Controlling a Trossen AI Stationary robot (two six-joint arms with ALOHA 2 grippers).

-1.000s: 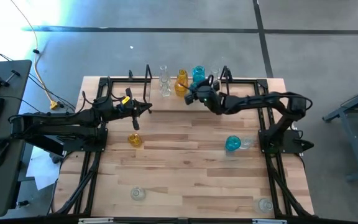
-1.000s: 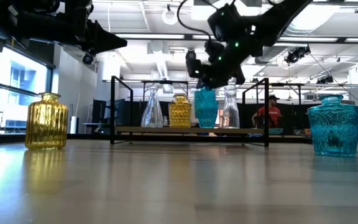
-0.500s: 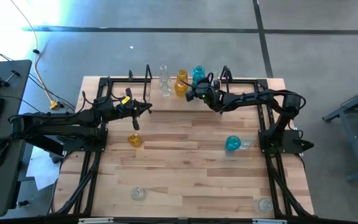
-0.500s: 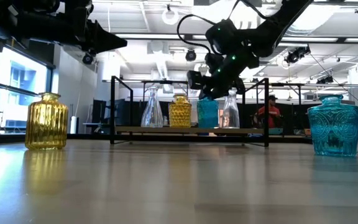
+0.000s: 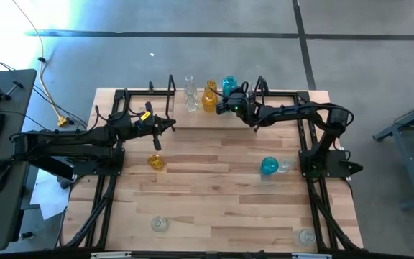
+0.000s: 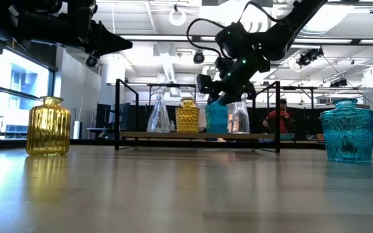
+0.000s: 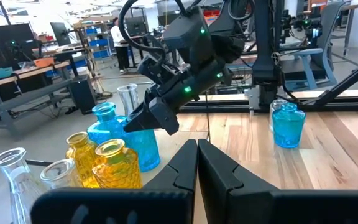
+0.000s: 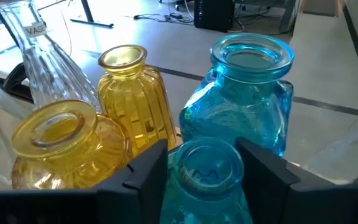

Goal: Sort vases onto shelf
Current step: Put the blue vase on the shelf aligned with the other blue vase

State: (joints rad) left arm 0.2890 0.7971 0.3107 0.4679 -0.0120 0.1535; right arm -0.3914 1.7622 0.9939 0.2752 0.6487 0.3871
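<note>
The shelf point(image 5: 160, 92) stands at the table's far edge, holding clear, amber and teal vases. My right gripper point(image 8: 204, 155) is at the shelf, its fingers on either side of the neck of a teal vase point(image 8: 207, 177). That vase stands upright on the shelf board point(image 6: 216, 118), beside an amber vase point(image 6: 188, 116) and a clear one point(image 6: 239, 115). My left gripper point(image 5: 172, 124) hovers shut over the table's left half, holding nothing. An amber vase point(image 5: 155, 162), a teal vase point(image 5: 269, 166) and a clear vase point(image 5: 284, 165) stand on the table. My right gripper's fingers point(image 8: 148, 168) stand close on both sides of the teal vase's neck, just under its rim point(image 8: 207, 155). They come slanting down from the table's near right. I cannot tell whether they touch it. The vase stands upright on the shelf board.
Two amber vases point(image 8: 129, 93), another teal vase point(image 8: 250, 93) and a clear vase point(image 8: 39, 62) crowd the shelf right around the gripper. Two more clear vases point(image 5: 159, 224) point(image 5: 307, 236) stand near the table's front edge. The shelf's black loop ends point(image 6: 277, 110) rise at its sides.
My right gripper has carried the teal vase toward the table's far edge and down. The vase now stands on the shelf board among the others. It has kept upright throughout.
</note>
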